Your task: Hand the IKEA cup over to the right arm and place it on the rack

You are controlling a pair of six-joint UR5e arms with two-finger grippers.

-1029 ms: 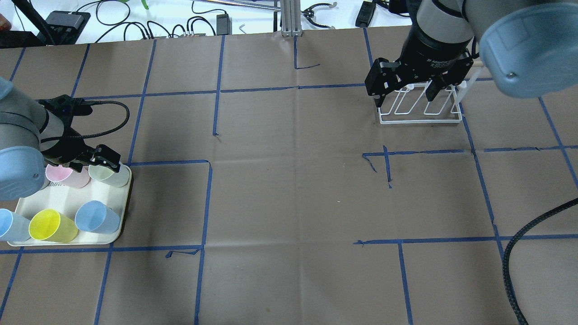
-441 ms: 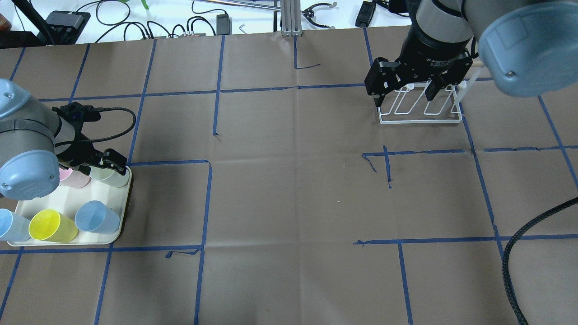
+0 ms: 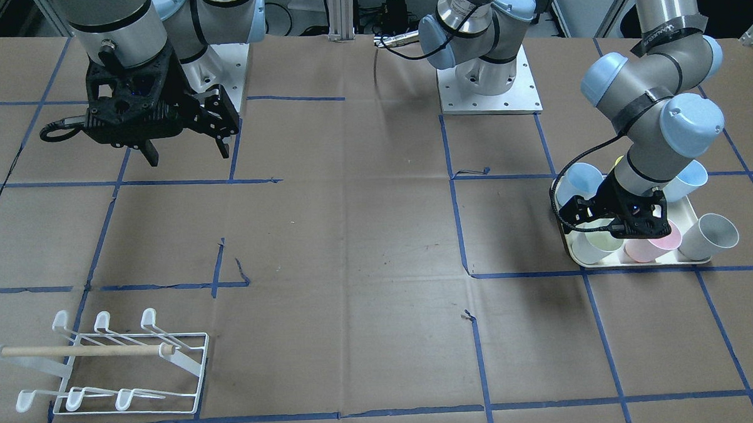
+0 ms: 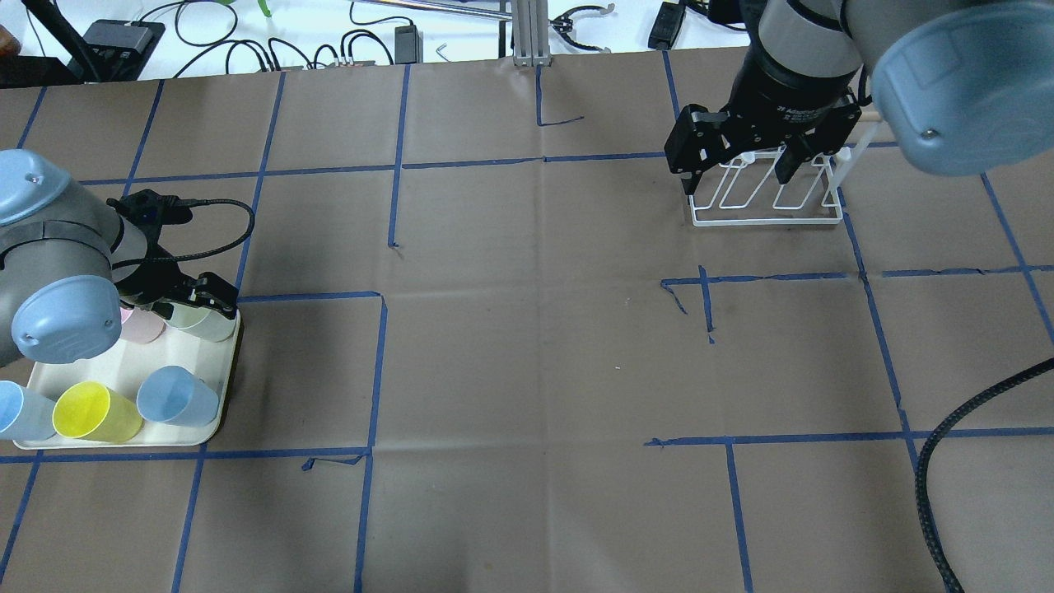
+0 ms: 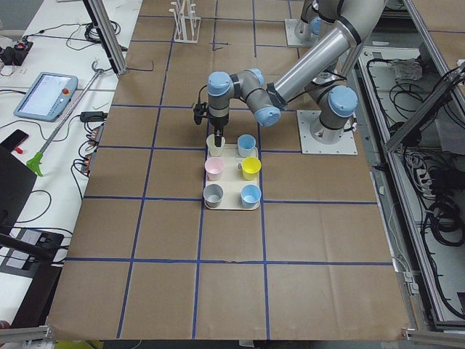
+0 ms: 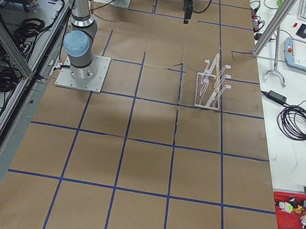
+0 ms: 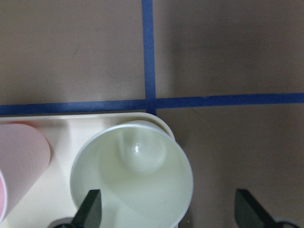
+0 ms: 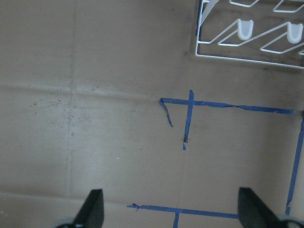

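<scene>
Overhead: left arm (image 4: 58, 272) is covering most of the pink cup (image 4: 144, 329) and the far-left corner of the tray (image 4: 107, 366); left end effector (image 4: 191, 306) is masking the rim of the pale green cup (image 4: 210, 325). The light blue cup (image 4: 15, 412) is running off the left frame edge. Far right: right end effector (image 4: 741, 171) is blocking the far prongs of the rack (image 4: 766, 216); right arm (image 4: 947, 82) is hiding most of the dowel (image 4: 866, 121). Right wrist cam is clipping the rack at its top edge. Left wrist cam is cropping the pink cup, showing fingertips (image 7: 90, 211) only. Right side view: jaws are reading too small to tell.

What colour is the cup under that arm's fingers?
The cup is pale green; left wrist view shows it best.
</scene>
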